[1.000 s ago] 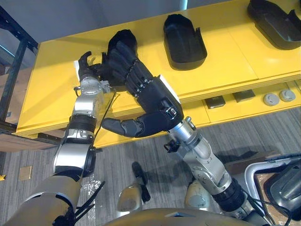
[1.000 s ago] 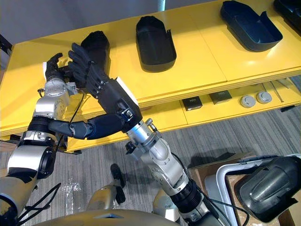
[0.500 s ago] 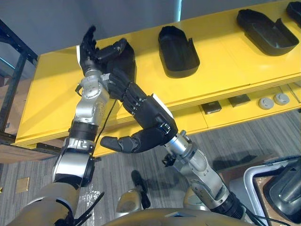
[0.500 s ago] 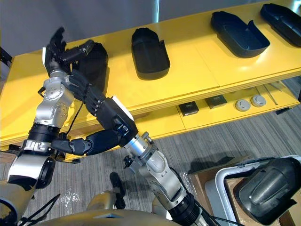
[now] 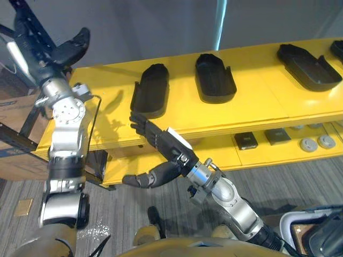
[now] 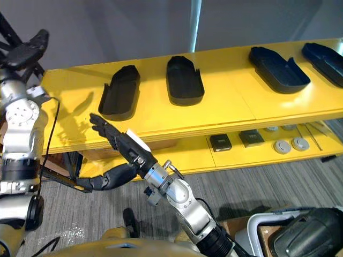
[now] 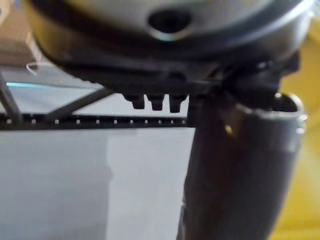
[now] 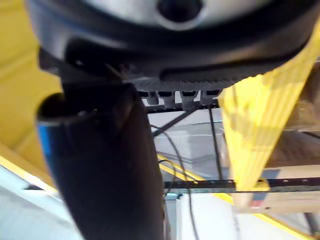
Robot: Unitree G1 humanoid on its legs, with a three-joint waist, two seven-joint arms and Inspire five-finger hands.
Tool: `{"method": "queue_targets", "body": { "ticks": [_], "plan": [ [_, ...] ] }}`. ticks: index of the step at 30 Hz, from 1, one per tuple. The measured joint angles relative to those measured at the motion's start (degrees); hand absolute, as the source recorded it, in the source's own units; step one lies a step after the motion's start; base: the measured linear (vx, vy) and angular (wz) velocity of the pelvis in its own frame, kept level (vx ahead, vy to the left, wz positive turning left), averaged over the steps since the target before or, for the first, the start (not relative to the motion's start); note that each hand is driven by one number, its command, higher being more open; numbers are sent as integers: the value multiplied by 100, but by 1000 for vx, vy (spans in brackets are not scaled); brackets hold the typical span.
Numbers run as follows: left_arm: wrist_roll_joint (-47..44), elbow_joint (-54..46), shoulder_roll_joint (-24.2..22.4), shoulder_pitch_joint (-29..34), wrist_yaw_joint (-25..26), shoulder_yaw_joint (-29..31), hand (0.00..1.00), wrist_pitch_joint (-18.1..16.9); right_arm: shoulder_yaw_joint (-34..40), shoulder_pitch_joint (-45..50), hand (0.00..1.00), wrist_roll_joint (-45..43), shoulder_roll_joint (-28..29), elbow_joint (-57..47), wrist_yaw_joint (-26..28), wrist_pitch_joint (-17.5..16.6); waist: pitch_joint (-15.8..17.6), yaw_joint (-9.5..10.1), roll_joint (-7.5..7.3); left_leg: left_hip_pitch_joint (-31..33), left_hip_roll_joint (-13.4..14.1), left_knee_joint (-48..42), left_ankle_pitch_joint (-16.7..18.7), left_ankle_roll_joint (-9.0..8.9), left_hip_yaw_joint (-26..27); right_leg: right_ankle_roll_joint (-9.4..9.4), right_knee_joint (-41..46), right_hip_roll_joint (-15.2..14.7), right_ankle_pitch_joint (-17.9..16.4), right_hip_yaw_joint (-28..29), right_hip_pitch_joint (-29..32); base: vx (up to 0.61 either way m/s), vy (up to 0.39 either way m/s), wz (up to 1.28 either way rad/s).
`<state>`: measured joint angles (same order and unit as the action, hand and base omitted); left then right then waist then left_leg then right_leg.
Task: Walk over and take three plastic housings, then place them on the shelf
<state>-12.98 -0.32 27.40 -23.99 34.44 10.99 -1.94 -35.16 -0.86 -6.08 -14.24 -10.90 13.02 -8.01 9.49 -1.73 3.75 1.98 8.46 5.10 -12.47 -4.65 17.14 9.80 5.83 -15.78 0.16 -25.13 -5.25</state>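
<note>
Hands hold nothing. Nearest is the right hand (image 5: 161, 142), low in front of the shelf (image 5: 257, 107), its fingers straight and apart, touching nothing. Under the top board sit small boxes (image 5: 245, 141) and round discs (image 5: 308, 144). Four lie on top: the first housing (image 6: 120, 92) just past the right hand, the second housing (image 6: 184, 80) near it, then the third housing (image 6: 278, 63) and fourth housing (image 6: 326, 58) well apart to the right. Farthest off, the left hand (image 5: 43, 59) is up high by the shelf's left end, fingers open too. I think the placing is done or nearly done. I cannot tell which three the robot put there.
</note>
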Motion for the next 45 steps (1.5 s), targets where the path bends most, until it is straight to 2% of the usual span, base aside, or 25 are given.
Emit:
{"method": "queue_targets", "body": {
  "ticks": [3, 5, 7, 10, 11, 12, 13, 14, 15, 19, 22, 26, 30, 35, 45],
  "plan": [
    [25, -954, -500, 1137, -61, 112, 100, -312, 207, -9, 100, 147, -116, 237, -88, 0, -9, 164, -13, 155, -31, -17, -67, 21, -198, 2, -2, 1, 0, -168, 4, -1, -7, 35],
    [252, -1552, -1271, 2184, -236, 92, 100, -558, 580, -23, 100, 275, -138, 474, -200, -2, -2, 335, -25, 180, -55, -20, -110, 48, -326, 0, -4, -1, -3, -288, -24, -30, -1, 28],
    [294, -1690, -1719, 2860, -396, 41, 100, -600, 923, -132, 100, 346, -151, 675, -292, -5, 11, 424, -14, 180, -61, -16, -103, 15, -412, -8, 6, 5, -34, -373, -89, -86, -6, 24],
    [198, -1728, -1876, 3436, -697, -20, 100, -609, 1283, -420, 100, 623, -208, 785, -408, -8, 66, 472, 15, 334, -51, 0, -103, 7, -591, 37, 18, 45, -73, -542, -54, -121, 6, 30],
    [127, -1784, -1879, 3576, -814, -21, 100, -643, 1323, -544, 100, 685, -248, 786, -503, -13, 121, 479, -3, 415, -51, 1, -8, -116, -611, 37, 14, 60, -73, -547, -2, -130, 22, 30],
    [32, -1813, -1876, 3619, -897, -20, 100, -700, 1342, -625, 100, 696, -252, 787, -546, -22, 215, 478, -99, 458, -86, -31, 154, -319, -568, 16, -46, -29, -84, -517, 25, -138, 68, 28],
    [-40, -1823, -1884, 3614, -959, -20, 100, -797, 1347, -727, 100, 714, -247, 798, -627, -34, 372, 518, -249, 591, -183, -400, 233, -143, -537, 19, -87, -136, -81, -515, 51, -84, 59, 13],
    [-47, -1825, -1910, 3636, -996, -25, 100, -839, 1357, -752, 100, 774, -257, 790, -686, -35, 435, 587, -236, 659, -181, -778, 264, -73, -599, 23, -81, -90, -79, -497, 65, -40, 52, -1],
    [-84, -1824, -1946, 3682, -1084, -32, 100, -907, 1406, -769, 100, 806, -269, 804, -814, -47, 494, 620, -208, 666, -191, -762, 379, 98, -652, 50, -105, -51, -48, -420, 86, 19, 13, 5],
    [-495, -1826, -2093, 3858, -1392, -97, 100, -1112, 1692, -920, 100, 807, -256, 813, -1232, -76, 636, 632, -181, 634, -341, -262, 66, 115, -746, 37, -66, -111, -21, -421, 226, -12, 40, 24],
    [-788, -1941, -2182, 4076, -1613, -78, 100, -1314, 1978, -1068, 100, 806, -164, 832, -1364, -124, 756, 644, -143, 579, -371, -145, 15, 78, -785, 38, 28, -124, -23, -388, 244, -27, 3, 13],
    [-1227, -2103, -2249, 4155, -2092, -122, 100, -1570, 2011, -1395, 100, 808, -170, 1059, -1352, -140, 840, 631, -92, 558, -343, -78, -40, 43, -759, 4, 106, -84, -46, -372, 309, 14, -37, -5],
    [-1367, -2168, -2247, 3975, -2332, -235, 100, -1575, 2171, -1664, 100, 916, -178, 1343, -1366, -190, 1021, 624, -55, 559, -327, -56, -122, 126, -720, 11, 176, -73, -40, -292, 356, 22, -49, -6],
    [-1366, -2166, -2240, 3770, -2475, -333, 100, -1574, 2352, -1948, 100, 915, -186, 1395, -1365, -193, 1222, 597, -33, 563, -326, -38, -101, 97, -714, -25, 326, -113, -141, -282, 433, -8, -19, -1],
    [-1363, -2162, -2237, 3754, -2511, -342, 100, -1550, 2391, -2140, 100, 1019, -185, 1500, -1349, -252, 1353, 595, -30, 561, -295, -36, -98, 66, -710, -43, 573, -141, -282, -246, 538, -30, -32, 0]
  ]
}}
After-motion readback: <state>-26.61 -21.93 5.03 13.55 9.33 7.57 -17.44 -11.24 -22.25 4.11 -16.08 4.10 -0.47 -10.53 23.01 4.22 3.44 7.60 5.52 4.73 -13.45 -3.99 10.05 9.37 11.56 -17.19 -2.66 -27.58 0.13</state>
